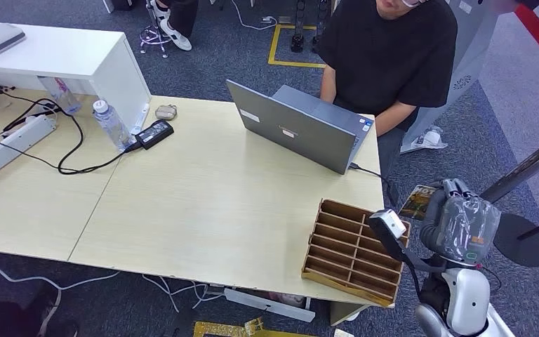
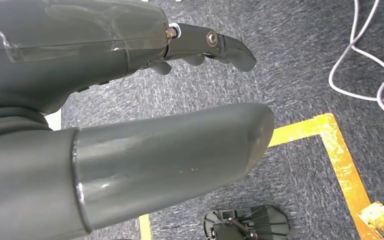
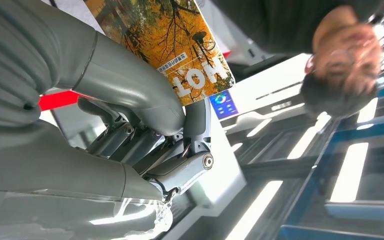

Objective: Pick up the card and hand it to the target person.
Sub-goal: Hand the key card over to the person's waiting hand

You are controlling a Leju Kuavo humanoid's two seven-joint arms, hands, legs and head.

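Note:
The card (image 1: 418,201), printed with yellow autumn trees, is pinched in my right hand (image 1: 456,217) beyond the table's right edge, beside the wooden organizer (image 1: 354,249). Up close, the card (image 3: 170,45) sits between the thumb and the fingers (image 3: 190,165) of that hand (image 3: 145,145). The person (image 1: 393,49) in a black shirt sits at the far side of the table behind a grey laptop (image 1: 302,126), and the person's head (image 3: 350,60) lies beyond the card. My left hand (image 2: 130,125) hangs over the carpet, fingers apart, holding nothing.
The wooden table (image 1: 210,203) carries a water bottle (image 1: 111,124), a power adapter (image 1: 154,133), a power strip (image 1: 14,144) and cables. A white shelf (image 1: 63,56) stands at the back left. Under my left hand are yellow floor tape (image 2: 330,145) and white cables (image 2: 365,60).

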